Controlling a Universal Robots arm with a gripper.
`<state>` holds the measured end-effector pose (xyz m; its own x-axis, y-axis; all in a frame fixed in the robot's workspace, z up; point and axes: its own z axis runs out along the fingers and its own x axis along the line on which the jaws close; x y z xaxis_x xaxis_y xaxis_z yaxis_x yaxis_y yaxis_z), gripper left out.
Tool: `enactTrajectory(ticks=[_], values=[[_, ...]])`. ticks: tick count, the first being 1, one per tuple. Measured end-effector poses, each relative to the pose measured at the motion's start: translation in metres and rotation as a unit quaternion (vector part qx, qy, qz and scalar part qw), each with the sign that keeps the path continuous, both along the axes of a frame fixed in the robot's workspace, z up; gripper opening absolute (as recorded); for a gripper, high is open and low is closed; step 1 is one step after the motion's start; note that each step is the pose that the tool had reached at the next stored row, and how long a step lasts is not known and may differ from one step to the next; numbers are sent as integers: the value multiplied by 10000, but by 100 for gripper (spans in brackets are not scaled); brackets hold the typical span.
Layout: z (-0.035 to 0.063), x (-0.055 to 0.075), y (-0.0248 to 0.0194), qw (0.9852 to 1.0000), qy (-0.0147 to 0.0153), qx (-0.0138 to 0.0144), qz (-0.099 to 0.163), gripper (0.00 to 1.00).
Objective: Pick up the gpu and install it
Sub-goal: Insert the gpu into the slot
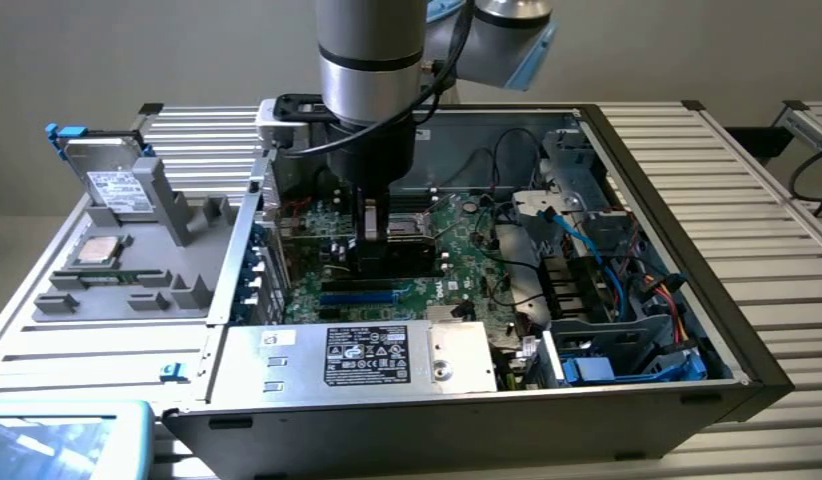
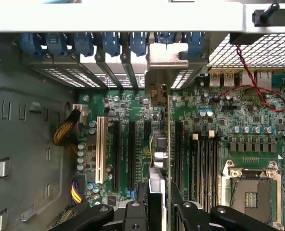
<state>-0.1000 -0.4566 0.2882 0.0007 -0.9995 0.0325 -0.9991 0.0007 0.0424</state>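
Inside the open case point(image 1: 384, 430), the gripper point(image 2: 158, 196) clamps the gpu point(image 2: 161, 149) upright over the motherboard point(image 2: 248, 110), bracket toward the slot covers, likely to align it with a slot.

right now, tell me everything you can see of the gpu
The gpu appears edge-on in the wrist view: a thin card standing upright, its silver metal end bracket up against the case's rear slot openings. It stands over the green motherboard, lined up along the expansion slots and clamped between the black jaws. Whether it is seated in a slot cannot be told.
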Motion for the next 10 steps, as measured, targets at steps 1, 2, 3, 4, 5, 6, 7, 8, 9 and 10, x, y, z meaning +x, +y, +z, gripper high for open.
enactTrajectory(ticks=[1,2,3,4,5,6,7,8,9,10], values=[[0,0,0,10000,0,0,0,28],[0,0,0,10000,0,0,0,28],[-1,-1,0,10000,-2,1,0,28],[-3,-6,1,10000,-20,2,-1,28],[-7,-13,0,10000,-51,5,-1,28],[-11,-21,0,10000,-79,10,0,28],[-17,-32,0,9999,-108,19,-1,28],[-22,-40,0,9999,-128,27,-1,28],[-29,-45,1,9999,-143,34,-1,28],[-37,-54,1,9999,-155,40,0,28]])
